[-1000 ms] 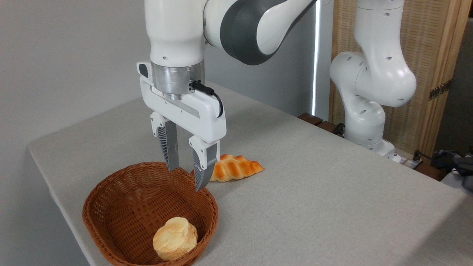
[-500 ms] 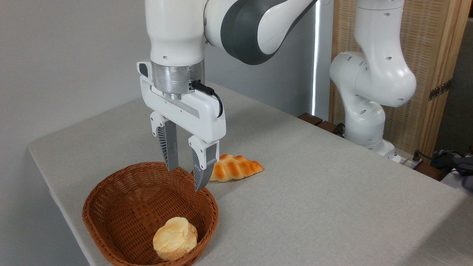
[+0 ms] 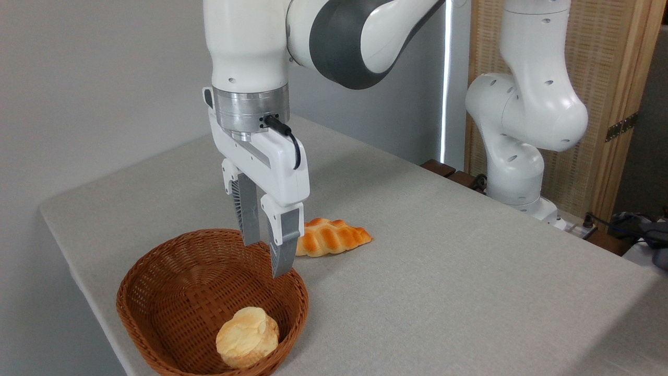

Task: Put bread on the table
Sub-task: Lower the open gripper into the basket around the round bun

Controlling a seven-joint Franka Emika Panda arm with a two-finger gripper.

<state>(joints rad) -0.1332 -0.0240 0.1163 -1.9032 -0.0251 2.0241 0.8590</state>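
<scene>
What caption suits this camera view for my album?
Robot hand hovers open above a wicker basket holding a small bun; a braided loaf lies on the table.

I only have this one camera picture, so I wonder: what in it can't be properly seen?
- Brown woven wicker basket: its near rim is cut off by the bottom edge.
- Small round pale-golden bun: its underside is hidden by the basket wall.
- Orange-brown braided loaf: its left end sits behind the gripper.
- Gap between the jaws: seen at an angle, its width is unclear.
</scene>
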